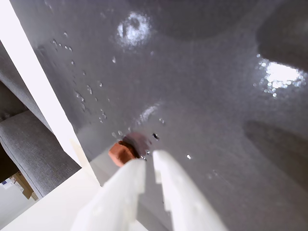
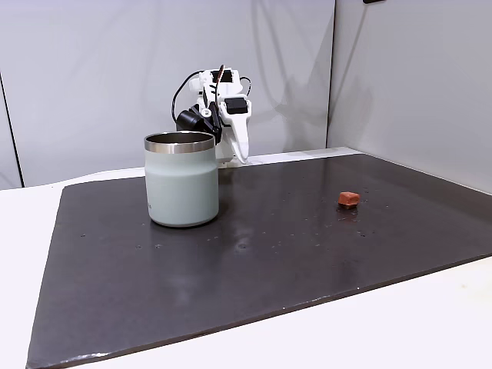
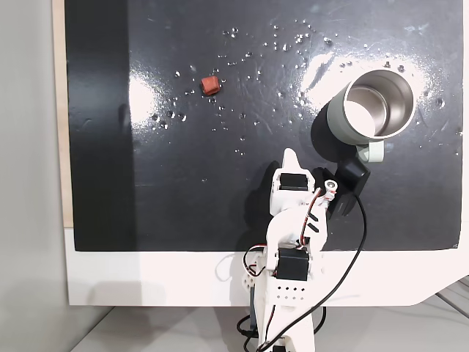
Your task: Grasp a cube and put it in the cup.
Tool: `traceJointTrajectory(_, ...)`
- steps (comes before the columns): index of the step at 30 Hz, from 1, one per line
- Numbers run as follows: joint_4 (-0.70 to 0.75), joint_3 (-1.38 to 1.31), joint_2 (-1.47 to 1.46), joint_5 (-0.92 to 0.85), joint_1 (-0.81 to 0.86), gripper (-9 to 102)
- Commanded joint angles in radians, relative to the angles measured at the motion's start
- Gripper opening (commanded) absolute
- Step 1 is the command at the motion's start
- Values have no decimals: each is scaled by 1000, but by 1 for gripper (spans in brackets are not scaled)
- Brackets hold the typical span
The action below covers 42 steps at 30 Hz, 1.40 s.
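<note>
Cube (image 1: 121, 153) sits just left of gripper (image 1: 149, 161) tips in wrist view.

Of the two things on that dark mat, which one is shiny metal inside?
The squat pale grey-green cup: it has a steel rim and a gleaming steel interior. The tiny reddish-orange cube is a solid matte block.
</note>
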Motion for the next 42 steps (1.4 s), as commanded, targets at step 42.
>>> traceJointTrajectory(42, 150, -844, -653, -3, -236, 0)
